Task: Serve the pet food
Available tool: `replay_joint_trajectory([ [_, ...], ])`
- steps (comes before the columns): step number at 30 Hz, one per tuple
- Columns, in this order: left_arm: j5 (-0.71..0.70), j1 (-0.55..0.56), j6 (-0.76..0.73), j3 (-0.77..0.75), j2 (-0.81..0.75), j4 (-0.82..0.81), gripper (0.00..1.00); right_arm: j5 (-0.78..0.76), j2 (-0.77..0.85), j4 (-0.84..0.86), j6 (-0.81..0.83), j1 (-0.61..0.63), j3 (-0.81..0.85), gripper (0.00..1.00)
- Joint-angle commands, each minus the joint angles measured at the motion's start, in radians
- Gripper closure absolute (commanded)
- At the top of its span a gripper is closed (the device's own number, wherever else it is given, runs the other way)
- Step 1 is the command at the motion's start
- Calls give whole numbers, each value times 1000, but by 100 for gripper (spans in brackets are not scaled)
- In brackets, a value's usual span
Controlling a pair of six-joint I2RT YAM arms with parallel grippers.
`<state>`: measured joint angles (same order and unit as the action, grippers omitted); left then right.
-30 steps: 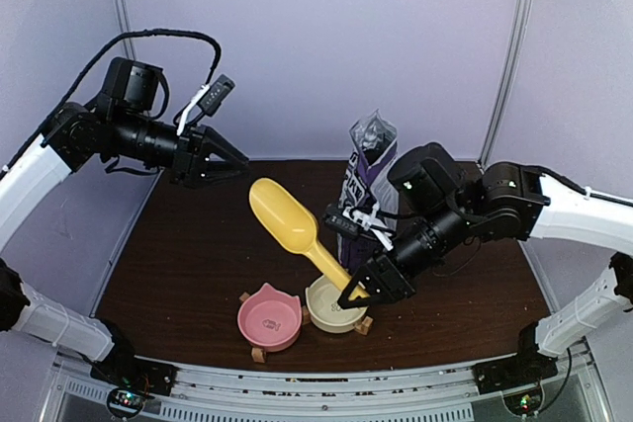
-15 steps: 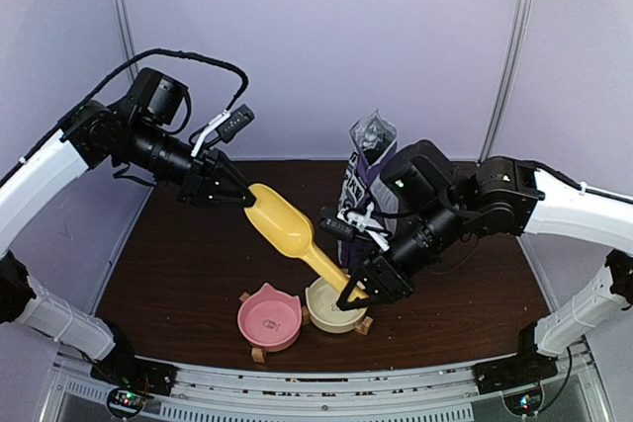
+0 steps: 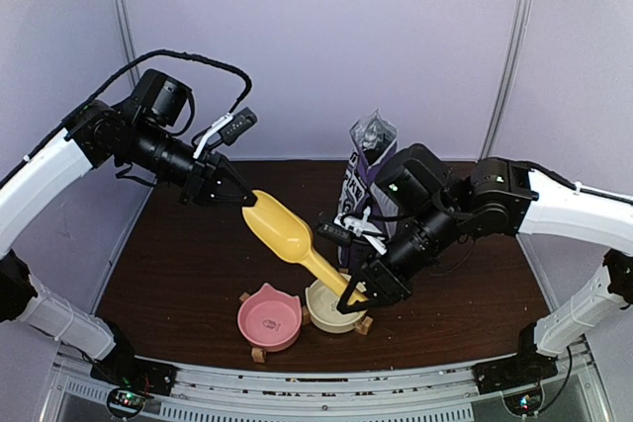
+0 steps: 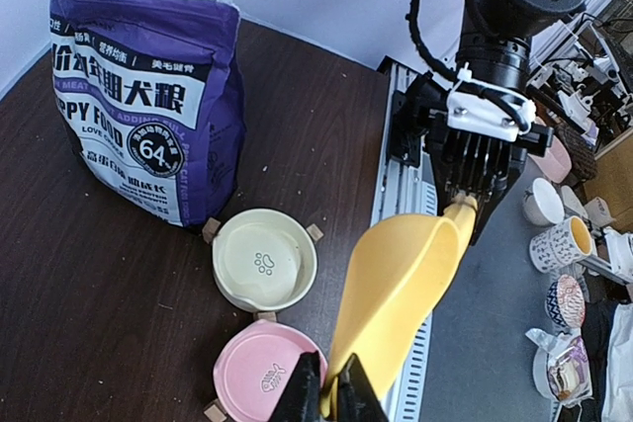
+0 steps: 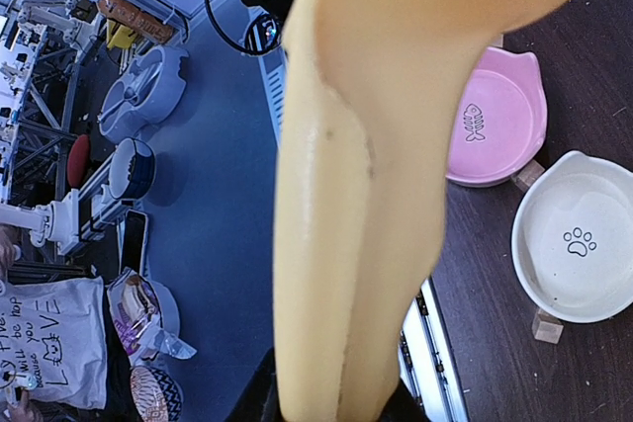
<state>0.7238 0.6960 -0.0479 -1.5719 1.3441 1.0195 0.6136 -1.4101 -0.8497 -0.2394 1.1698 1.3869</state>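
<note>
– When you look to the left of the purple bag (image 3: 358, 180), what is that yellow thing up in the air?

– That is the scoop (image 3: 284, 227). It is tilted. Its handle end is low and close to the front of the bag. Its wide end is higher and further left of the bag.

– Who has it?

– Both arms. The right gripper (image 3: 356, 295) is pinching the handle end, just in front of the bag. The left gripper (image 3: 240, 198) is at the wide end, well to the left of the bag. In its own camera, its fingers (image 4: 300, 397) sit close together with the thin rim of the scoop between them, so it is pinching the rim.

– Where is the pet food?

– I cannot see any pellets for sure. The bag stands upright on the brown table (image 3: 178, 264) and its top is open. It looks dark inside the top, but I cannot tell if that is the food.

– And the bowls?

– The cream bowl (image 3: 334, 305) sits right in front of the bag, and you can see a paw print on its bottom. The pink bowl (image 3: 268, 318) sits in front of the bag too, a bit more to the left. It shows a fish-bone picture.
</note>
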Motion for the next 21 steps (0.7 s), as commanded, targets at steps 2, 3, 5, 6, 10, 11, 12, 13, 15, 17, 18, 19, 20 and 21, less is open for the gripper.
replay_joint_trajectory([
  [2, 59, 7, -13, 8, 3, -4, 92, 5, 6, 4, 11, 7, 29, 95],
  [3, 71, 8, -13, 11, 2, -5, 95, 4, 7, 4, 10, 6, 28, 95],
  [5, 101, 8, -13, 16, 3, -4, 100, -5, 12, 4, 12, 5, 26, 95],
  [6, 114, 8, -13, 16, 2, -4, 100, -10, 16, 7, 11, 5, 23, 94],
  [10, 106, 8, -11, 23, -18, -8, 100, -38, 54, 67, -9, 1, -9, 77],
  [11, 99, 9, -2, 28, -25, -20, 100, -49, 66, 83, -15, -3, -19, 70],
  [12, 93, 9, 15, 38, -36, -39, 100, -62, 80, 98, -23, -6, -29, 64],
  [13, 90, 9, 36, 52, -46, -66, 100, -78, 94, 113, -31, -12, -41, 51],
  [15, 90, 8, 84, 87, -74, -131, 100, -105, 126, 146, -48, -25, -71, 36],
  [17, 77, 7, 137, 129, -102, -198, 100, -130, 164, 192, -70, -44, -107, 24],
  [18, 66, 7, 162, 159, -114, -232, 100, -136, 185, 231, -84, -59, -130, 20],
  [19, 51, 7, 190, 181, -128, -264, 100, -140, 212, 277, -103, -75, -160, 17],
  [20, 34, 7, 222, 207, -142, -299, 100, -143, 240, 331, -131, -93, -193, 14],
  [21, 7, 7, 253, 232, -155, -334, 100, -143, 266, 401, -163, -116, -235, 12],
])
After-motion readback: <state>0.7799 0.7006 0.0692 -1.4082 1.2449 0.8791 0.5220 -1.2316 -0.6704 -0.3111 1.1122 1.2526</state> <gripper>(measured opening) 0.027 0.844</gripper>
